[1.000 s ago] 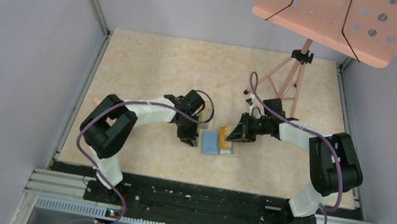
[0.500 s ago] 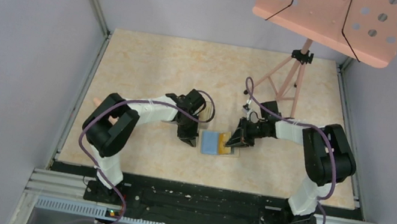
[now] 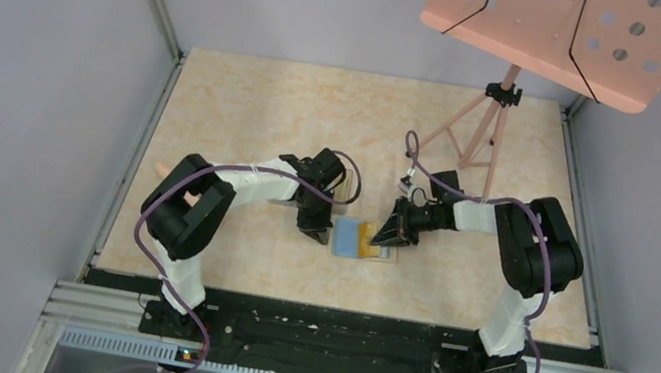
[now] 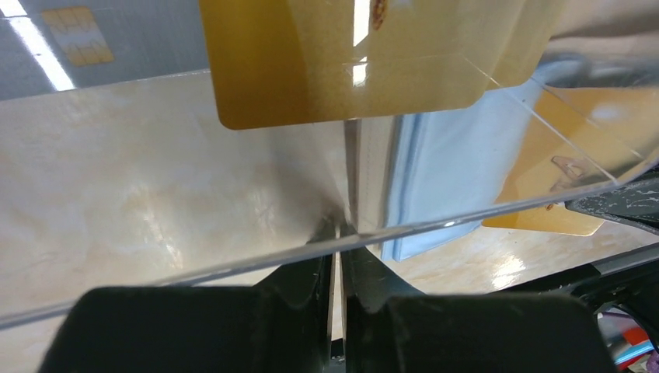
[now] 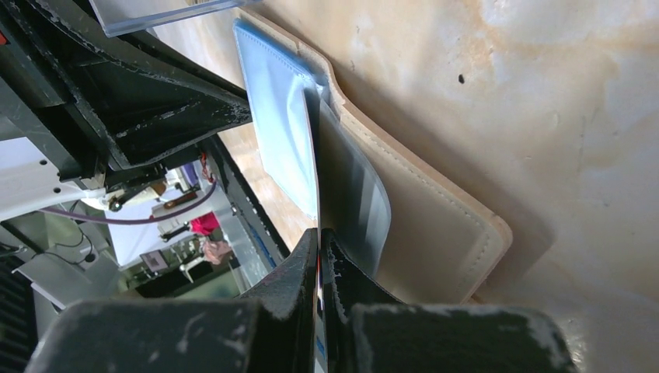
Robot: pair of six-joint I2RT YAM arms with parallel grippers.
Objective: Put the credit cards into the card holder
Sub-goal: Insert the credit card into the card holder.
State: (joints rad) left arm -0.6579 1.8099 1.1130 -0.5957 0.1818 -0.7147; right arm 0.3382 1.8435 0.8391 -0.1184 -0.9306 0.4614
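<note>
The card holder [image 3: 359, 243] lies open on the table between my grippers, light blue inside, with a yellow-orange card [image 3: 368, 241] on its right half. In the right wrist view its tan cover [image 5: 443, 233] and blue lining [image 5: 272, 116] show. My right gripper [image 5: 320, 233] [image 3: 389, 235] is shut on that yellow-orange card [image 5: 350, 194], seen edge-on, whose far edge sits in the blue pocket. My left gripper [image 4: 339, 233] [image 3: 316, 228] is shut beside the clear plastic box [image 4: 482, 215], left of the wallet. A yellow-orange card [image 4: 350, 70] stands inside that box.
A pink music stand [image 3: 565, 33] on a tripod [image 3: 477, 135] rises at the back right, close behind the right arm. Grey walls enclose the table on three sides. The left arm's black fingers [image 5: 155, 109] are close to the wallet's left edge.
My right gripper has moved slightly down and left with the card, closer onto the wallet. My left gripper has stayed still beside the clear box.
</note>
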